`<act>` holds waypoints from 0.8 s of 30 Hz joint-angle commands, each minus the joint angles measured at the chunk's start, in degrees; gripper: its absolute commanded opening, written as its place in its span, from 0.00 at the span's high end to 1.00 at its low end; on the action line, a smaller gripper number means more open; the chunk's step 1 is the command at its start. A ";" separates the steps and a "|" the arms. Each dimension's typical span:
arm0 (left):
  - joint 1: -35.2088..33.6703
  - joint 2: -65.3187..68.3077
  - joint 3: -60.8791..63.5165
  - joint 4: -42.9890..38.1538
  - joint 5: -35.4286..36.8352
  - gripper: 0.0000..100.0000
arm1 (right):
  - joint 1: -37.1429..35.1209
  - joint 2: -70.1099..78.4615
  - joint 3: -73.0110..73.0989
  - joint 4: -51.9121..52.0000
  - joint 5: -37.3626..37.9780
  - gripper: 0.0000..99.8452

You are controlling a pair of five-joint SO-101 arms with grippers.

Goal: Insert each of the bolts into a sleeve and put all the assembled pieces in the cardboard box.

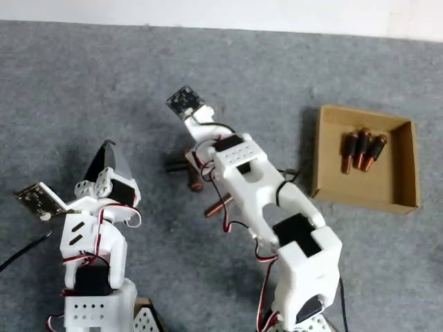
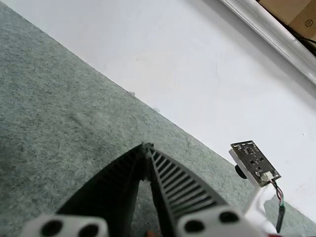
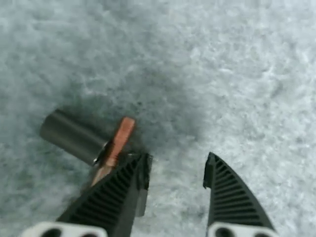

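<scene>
In the right wrist view a dark grey sleeve (image 3: 74, 136) lies on the grey carpet with a copper bolt (image 3: 117, 143) leaning against its end. My right gripper (image 3: 177, 165) hangs open just over them, one fingertip (image 3: 140, 170) beside the bolt. From above, the sleeve (image 1: 176, 166) and this bolt (image 1: 196, 182) peek out beside the right arm, and a second bolt (image 1: 218, 206) lies loose nearer the arm's base. The cardboard box (image 1: 387, 183) at the right holds three assembled pieces (image 1: 361, 151). My left gripper (image 1: 108, 160) is shut and empty, raised at the left, its tips (image 2: 147, 148) pointing toward the far wall.
The right arm's body (image 1: 256, 187) covers the carpet between the parts and the box. A white wall (image 2: 197, 74) borders the carpet's far edge. The right arm's camera board (image 2: 255, 163) shows in the left wrist view.
</scene>
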 commanded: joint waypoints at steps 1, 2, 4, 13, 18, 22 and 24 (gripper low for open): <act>-0.66 -0.75 1.10 0.35 -0.44 0.99 | -1.63 -0.75 -2.07 4.62 0.53 0.83; -0.66 -0.75 1.10 0.35 -0.44 0.99 | -1.54 -0.75 -2.33 4.70 0.53 0.83; -0.66 -0.75 1.10 0.35 -0.44 0.99 | -1.54 -1.10 -2.68 4.79 0.53 0.83; -0.66 -0.75 1.10 0.26 -0.44 0.99 | -1.98 -5.49 -2.51 4.88 0.09 0.83; -0.57 -0.75 1.10 0.26 -0.44 0.99 | -3.30 -8.31 -2.07 6.29 0.00 0.83; -0.57 -0.75 1.10 0.26 -0.44 0.99 | -5.05 -8.13 -1.54 6.55 0.00 0.83; -0.66 -0.75 1.10 0.26 -0.44 0.99 | -4.97 -8.22 0.04 6.29 0.00 0.83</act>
